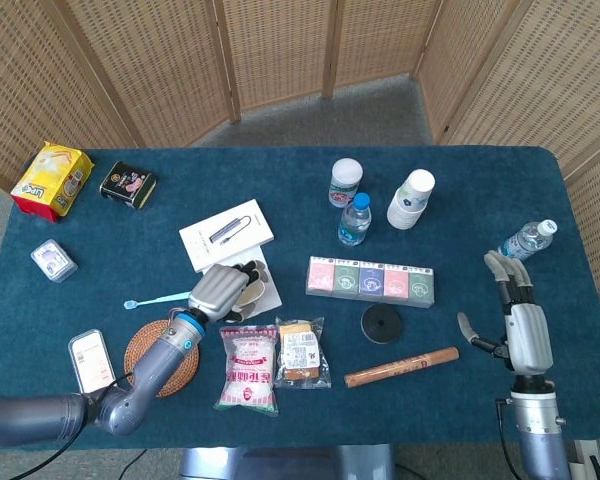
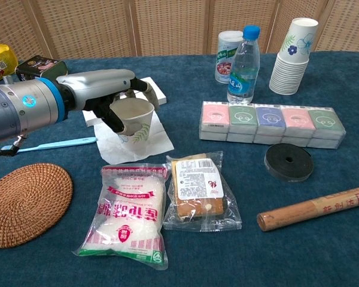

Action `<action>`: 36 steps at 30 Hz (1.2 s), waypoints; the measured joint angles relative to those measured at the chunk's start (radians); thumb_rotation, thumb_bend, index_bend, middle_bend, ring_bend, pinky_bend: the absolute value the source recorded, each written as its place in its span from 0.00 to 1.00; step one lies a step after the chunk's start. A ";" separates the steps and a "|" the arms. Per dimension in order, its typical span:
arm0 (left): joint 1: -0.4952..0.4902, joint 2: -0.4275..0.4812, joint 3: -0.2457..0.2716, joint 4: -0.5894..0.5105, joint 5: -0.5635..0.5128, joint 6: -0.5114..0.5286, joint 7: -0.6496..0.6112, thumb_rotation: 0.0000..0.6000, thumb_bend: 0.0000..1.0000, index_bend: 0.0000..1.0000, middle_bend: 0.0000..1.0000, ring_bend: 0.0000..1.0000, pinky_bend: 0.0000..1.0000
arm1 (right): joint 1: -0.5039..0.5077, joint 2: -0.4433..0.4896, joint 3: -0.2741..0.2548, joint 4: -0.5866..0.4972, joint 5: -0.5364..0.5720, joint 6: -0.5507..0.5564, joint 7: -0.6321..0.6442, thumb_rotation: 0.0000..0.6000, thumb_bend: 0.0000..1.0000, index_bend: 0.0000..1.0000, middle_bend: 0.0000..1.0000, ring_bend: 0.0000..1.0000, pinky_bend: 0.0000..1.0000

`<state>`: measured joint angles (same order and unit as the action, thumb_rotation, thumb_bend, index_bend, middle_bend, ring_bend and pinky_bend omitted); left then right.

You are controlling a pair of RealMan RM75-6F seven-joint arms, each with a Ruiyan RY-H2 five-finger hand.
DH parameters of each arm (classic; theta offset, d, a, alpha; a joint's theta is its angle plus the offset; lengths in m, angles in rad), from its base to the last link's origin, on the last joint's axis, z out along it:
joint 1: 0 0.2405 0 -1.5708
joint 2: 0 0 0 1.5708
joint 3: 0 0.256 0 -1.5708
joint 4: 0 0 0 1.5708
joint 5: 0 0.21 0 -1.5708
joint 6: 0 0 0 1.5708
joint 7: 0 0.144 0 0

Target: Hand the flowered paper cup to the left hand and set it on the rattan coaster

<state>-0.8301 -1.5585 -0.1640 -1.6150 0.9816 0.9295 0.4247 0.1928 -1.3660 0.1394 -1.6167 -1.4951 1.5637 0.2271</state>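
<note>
The flowered paper cup (image 2: 133, 121) sits inside the grasp of the left hand (image 2: 105, 95), above a white napkin (image 2: 145, 142) on the blue table (image 2: 239, 251). In the chest view the thumb curls against the cup's near left wall while the fingers (image 2: 140, 88) wrap over the far side of the rim, so the cup is held between them, with its mouth tilted slightly toward the camera. Whether its base touches the napkin or hangs just above it cannot be told. In the head view the left hand (image 1: 218, 291) covers part of the cup (image 1: 252, 293); much of its open mouth shows between the thumb and fingers.

The rattan coaster (image 2: 25, 202) lies near the table's front edge, to the left of a sugar bag (image 2: 130, 214) and apart from the cup. From above, the left forearm crosses over the coaster (image 1: 156, 356) and hides part of it.

The right hand (image 1: 521, 322) shows only in the head view, at the table's right edge, palm down with its fingers stretched out straight and slightly apart and the thumb sticking out sideways, holding nothing. A small water bottle (image 1: 528, 239) lies just beyond its fingertips. A stack of flowered cups (image 2: 293, 55) stands at the far side beside a water bottle (image 2: 243, 66).
</note>
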 measured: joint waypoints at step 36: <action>0.411 0.428 0.364 -0.168 0.525 0.220 -0.336 1.00 0.46 0.21 0.14 0.23 0.38 | 0.047 -0.066 0.001 -0.081 -0.027 -0.066 -0.171 1.00 0.38 0.00 0.00 0.00 0.00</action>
<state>-0.4188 -1.1308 0.2002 -1.7830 1.5068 1.1500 0.0890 0.2397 -1.4320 0.1405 -1.6979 -1.5224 1.4979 0.0560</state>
